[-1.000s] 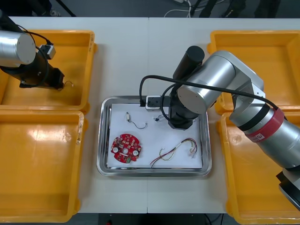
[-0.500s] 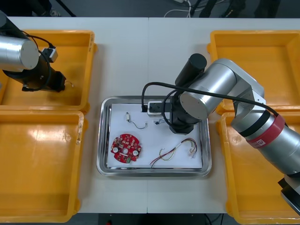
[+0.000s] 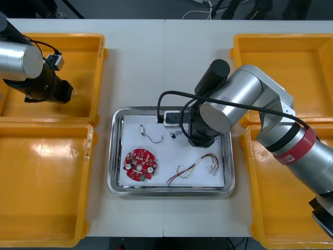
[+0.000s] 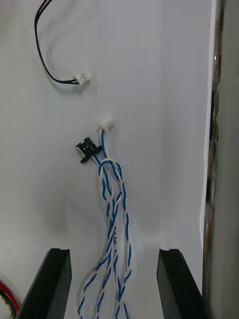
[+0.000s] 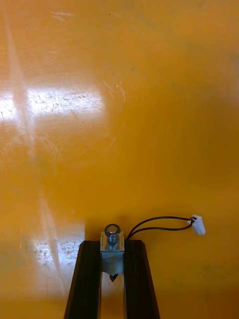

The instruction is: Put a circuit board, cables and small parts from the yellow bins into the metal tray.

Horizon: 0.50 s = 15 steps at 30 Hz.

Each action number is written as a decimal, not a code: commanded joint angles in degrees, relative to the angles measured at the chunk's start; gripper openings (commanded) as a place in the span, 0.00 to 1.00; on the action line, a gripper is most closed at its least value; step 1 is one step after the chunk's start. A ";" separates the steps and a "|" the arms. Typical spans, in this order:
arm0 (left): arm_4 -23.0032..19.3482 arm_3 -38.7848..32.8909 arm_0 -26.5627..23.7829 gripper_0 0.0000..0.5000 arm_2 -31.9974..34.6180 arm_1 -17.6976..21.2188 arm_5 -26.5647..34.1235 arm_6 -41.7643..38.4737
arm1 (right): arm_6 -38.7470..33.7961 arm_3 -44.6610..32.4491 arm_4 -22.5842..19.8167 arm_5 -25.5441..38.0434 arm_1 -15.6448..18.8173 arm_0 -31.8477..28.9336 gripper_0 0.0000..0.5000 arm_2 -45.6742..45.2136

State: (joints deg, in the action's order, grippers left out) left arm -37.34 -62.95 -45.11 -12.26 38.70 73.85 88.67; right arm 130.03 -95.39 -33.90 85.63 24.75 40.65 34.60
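Yellow bin (image 3: pixel 83 47), worktop's (image 3: pixel 135 62) far-left corner: left tool (image 5: pixel 112 251) clamps a small metal part (image 5: pixel 112 238); next, carry it to the metal tray (image 3: pixel 115 156), where right tool (image 4: pixel 113 259) gapes over a blue-and-white cable (image 4: pixel 113 199).

light table (image 3: pixel 135 62) | metal tray (image 3: pixel 112 156) at centre | yellow bins (image 3: pixel 41 182), two at each side

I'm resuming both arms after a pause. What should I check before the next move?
1. Left claw shut on small metal part: ok.
2. That part lifted off the yellow bin floor: cannot tell.
3. Right claw open, not gripping the blue and white cable: ok.
4. That cable lying inside the metal tray: ok.
5. Circuit board and red and yellow cable in the tray: ok.
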 commanded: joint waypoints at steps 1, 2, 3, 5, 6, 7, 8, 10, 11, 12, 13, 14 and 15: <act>-0.45 -0.33 0.29 0.00 -0.48 1.47 -0.73 4.58 | 0.66 -3.76 0.24 2.17 1.96 -0.22 1.00 -0.85; -0.45 -0.33 0.29 0.00 -0.48 1.47 -0.64 4.49 | 0.49 -4.55 0.15 3.05 2.05 -0.22 1.00 -1.38; -0.36 -0.33 0.29 0.00 -0.48 1.47 -0.64 4.49 | 0.40 -5.34 -0.02 4.19 2.23 -0.22 1.00 -2.08; -0.36 -0.33 0.29 0.00 -0.48 1.47 -0.64 4.49 | 0.05 -6.48 -0.20 6.12 2.40 -0.13 1.00 -3.22; -0.45 -0.33 0.29 0.00 -0.48 1.47 -0.64 4.49 | -0.22 -7.10 -0.37 7.44 2.40 -0.13 1.00 -4.10; -0.45 -0.33 0.29 0.00 -0.48 1.56 -0.55 4.49 | -0.22 -7.36 -0.55 8.15 2.49 -0.05 1.00 -4.45; -0.45 -0.33 0.29 0.00 -0.48 1.56 -0.38 4.49 | -0.48 -7.89 -0.81 9.55 2.49 0.04 1.00 -5.42; -0.45 -0.33 0.29 0.00 0.40 1.56 0.06 4.58 | -1.01 -8.94 -1.17 12.36 2.49 0.31 1.00 -7.18; -0.45 -0.33 0.29 0.00 0.75 1.56 0.33 4.67 | -1.10 -9.29 -1.25 12.98 2.58 0.48 1.00 -7.62; -0.45 -0.42 0.20 0.00 1.63 1.56 0.94 4.84 | -1.45 -9.82 -1.43 14.39 2.76 0.83 1.00 -8.41; -0.36 -0.51 0.29 0.00 2.07 1.56 1.29 4.93 | -1.62 -10.08 -1.60 15.09 2.93 1.01 1.00 -8.85; -0.01 -0.86 0.11 0.00 2.95 1.56 2.26 5.20 | -1.97 -10.52 -1.78 16.49 3.11 1.36 1.00 -9.81; 0.34 -1.39 0.11 0.00 3.65 1.56 3.31 5.20 | -2.41 -10.70 -2.13 18.16 3.37 1.80 1.00 -10.69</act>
State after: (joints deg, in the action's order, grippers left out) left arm -37.35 -62.94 -45.11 -11.84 38.70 74.78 88.67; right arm 129.87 -103.39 -34.91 100.79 25.98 40.68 27.56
